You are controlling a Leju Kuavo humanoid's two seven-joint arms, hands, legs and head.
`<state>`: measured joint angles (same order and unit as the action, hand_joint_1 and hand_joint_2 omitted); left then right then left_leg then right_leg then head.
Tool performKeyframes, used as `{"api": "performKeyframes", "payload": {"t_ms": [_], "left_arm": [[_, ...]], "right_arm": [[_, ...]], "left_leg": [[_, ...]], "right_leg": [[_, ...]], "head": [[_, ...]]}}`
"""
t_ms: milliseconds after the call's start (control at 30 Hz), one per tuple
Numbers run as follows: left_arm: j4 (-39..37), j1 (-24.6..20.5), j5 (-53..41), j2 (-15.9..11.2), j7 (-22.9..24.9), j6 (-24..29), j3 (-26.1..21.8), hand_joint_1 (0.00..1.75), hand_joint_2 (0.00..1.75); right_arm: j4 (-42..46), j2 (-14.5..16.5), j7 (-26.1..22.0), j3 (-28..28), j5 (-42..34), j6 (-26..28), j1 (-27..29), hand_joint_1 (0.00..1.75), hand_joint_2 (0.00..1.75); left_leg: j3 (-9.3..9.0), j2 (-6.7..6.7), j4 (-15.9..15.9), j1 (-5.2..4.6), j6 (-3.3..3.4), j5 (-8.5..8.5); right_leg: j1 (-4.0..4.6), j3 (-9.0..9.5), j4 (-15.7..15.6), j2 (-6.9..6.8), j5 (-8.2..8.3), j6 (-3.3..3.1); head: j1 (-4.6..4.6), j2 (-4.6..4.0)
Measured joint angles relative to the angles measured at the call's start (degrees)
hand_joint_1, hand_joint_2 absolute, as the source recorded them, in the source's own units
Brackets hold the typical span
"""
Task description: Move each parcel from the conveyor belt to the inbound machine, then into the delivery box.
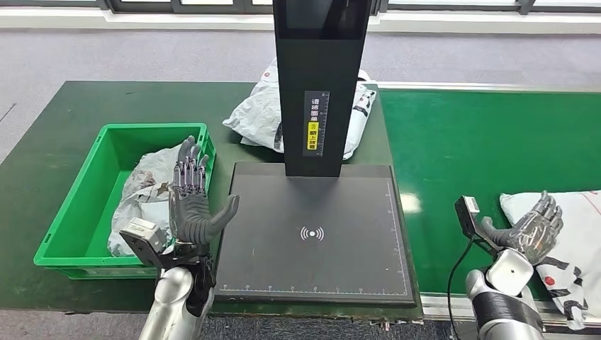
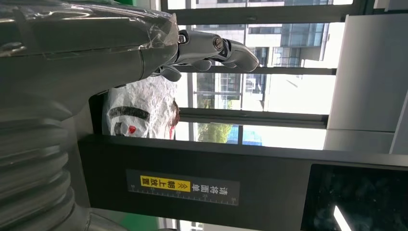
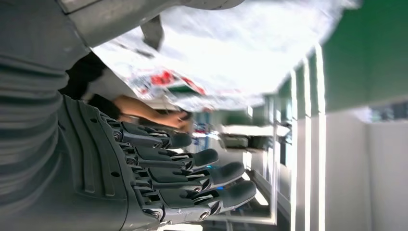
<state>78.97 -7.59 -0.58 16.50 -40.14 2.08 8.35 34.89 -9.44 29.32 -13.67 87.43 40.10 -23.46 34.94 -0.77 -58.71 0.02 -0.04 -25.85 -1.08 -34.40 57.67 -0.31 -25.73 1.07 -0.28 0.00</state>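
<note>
Both silver robot hands are empty, fingers spread: left hand (image 1: 190, 205) raised beside the green plastic bin (image 1: 85, 205), right hand (image 1: 531, 230) just touching a white plastic-bagged parcel (image 1: 574, 234) on the green conveyor belt (image 1: 461, 142).

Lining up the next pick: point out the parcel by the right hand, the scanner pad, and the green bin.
parcel (image 1: 567, 212): head view, bare white top near the right hand.
scanner pad (image 1: 312, 234): head view, the wave symbol at its middle.
green bin (image 1: 152, 129): head view, its far rim.
</note>
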Motion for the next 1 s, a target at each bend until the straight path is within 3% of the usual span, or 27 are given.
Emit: {"api": "performKeyframes", "payload": {"t_ms": [333,667,1000], "left_arm": [[1.03,2.27,-1.43,-0.22,-0.01,2.84,0.0,0.0,1.75],[1.38,2.51,-1.86,-0.24,-0.01,3.44,0.0,0.0,1.75],[1.19,2.58,-2.33,-0.25,-0.01,3.88,0.0,0.0,1.75]], "right_arm": [[-12.58,-0.83,4.24,-0.54,0.0,-1.19,-3.93,0.0,1.75],[-15.53,-0.84,5.71,-2.14,0.0,-3.37,-4.07,0.0,1.75],[-16.51,-1.05,9.87,-3.81,0.01,-9.18,-2.99,0.0,1.75]], "left_leg": [[0.01,-0.04,0.01,0.0,0.0,0.0],[0.01,-0.04,0.0,0.0,0.0,0.0],[0.01,-0.04,0.0,-0.01,0.0,0.0]], "right_leg": [[0.0,0.0,0.0,-0.03,-0.01,0.0],[-0.01,0.01,0.0,-0.04,-0.01,0.0],[-0.01,0.0,0.0,-0.04,-0.01,0.0]], "head": [[0.0,0.0],[0.0,0.0],[0.0,-0.01]]}}
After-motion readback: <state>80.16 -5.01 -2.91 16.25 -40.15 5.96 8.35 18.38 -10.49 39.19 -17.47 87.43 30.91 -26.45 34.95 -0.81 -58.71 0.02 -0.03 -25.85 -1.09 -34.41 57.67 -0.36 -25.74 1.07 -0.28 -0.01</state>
